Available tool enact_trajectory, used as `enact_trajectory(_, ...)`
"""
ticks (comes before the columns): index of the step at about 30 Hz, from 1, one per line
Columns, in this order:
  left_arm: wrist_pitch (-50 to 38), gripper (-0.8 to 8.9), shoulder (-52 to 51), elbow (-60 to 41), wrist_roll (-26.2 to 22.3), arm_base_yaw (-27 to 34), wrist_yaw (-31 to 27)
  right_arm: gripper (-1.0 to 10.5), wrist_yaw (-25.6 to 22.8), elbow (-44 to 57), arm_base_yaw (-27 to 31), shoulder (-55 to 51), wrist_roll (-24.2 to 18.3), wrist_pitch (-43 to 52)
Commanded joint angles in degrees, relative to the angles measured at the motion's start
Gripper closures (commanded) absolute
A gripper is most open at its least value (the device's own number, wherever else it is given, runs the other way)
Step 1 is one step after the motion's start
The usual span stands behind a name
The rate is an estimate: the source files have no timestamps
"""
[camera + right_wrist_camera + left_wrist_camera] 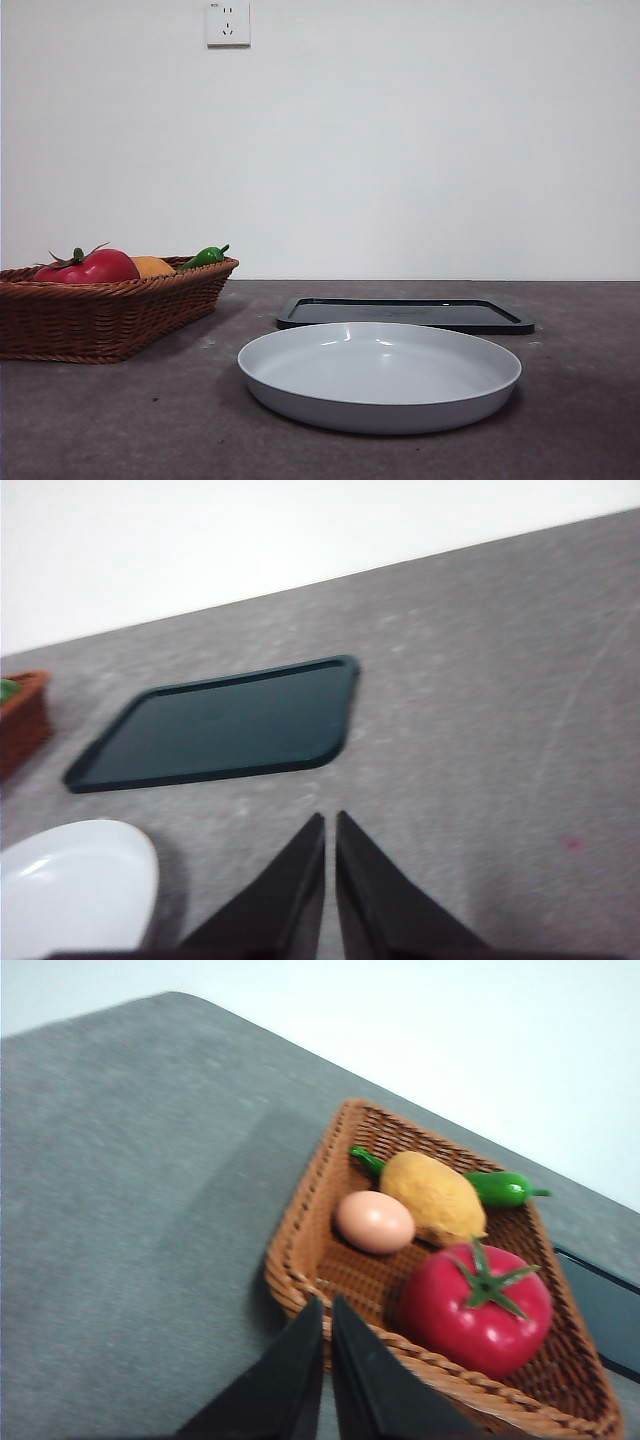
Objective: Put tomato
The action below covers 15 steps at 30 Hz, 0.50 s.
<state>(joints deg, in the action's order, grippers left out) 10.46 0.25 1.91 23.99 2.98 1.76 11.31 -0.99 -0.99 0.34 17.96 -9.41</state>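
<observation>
The glossy red tomato (pixel 88 267) (pixel 475 1307) with a green stem lies in a brown wicker basket (pixel 110 315) (pixel 310 1270) at the table's left. My left gripper (pixel 327 1310) is shut and hovers short of the basket's near rim, apart from the tomato. Over the grey table, well short of the dark tray, my right gripper (pixel 330 825) is shut with nothing in it. Neither gripper shows in the front view.
Beside the tomato in the basket lie an orange-yellow fruit (pixel 432 1197) (pixel 152 266), a beige egg (pixel 374 1221) and a green pepper (pixel 497 1187) (pixel 205 256). A pale grey plate (pixel 380 375) (pixel 70 900) sits front centre, with a black tray (pixel 405 314) (pixel 225 725) behind it.
</observation>
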Motion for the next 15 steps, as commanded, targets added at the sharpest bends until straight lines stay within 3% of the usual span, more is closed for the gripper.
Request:
enact_trajectory(1,0.6,8.01,-0.1,1.0,1.3,0.2,1.6,9.4,0.7,-1.3,0.1,-0.1,3.1,-1.4)
enact_trajectory(9,6.2,8.01,1.4,6.7,2.7,0.2,3.9,9.4,0.7,-9.1,0.1,0.0,3.0,-4.1)
enact_trajectory(15,8.1,8.01,6.4,13.4,1.9,0.2,8.9,9.4,1.2,-17.6,0.0,4.0,2.3,-9.2)
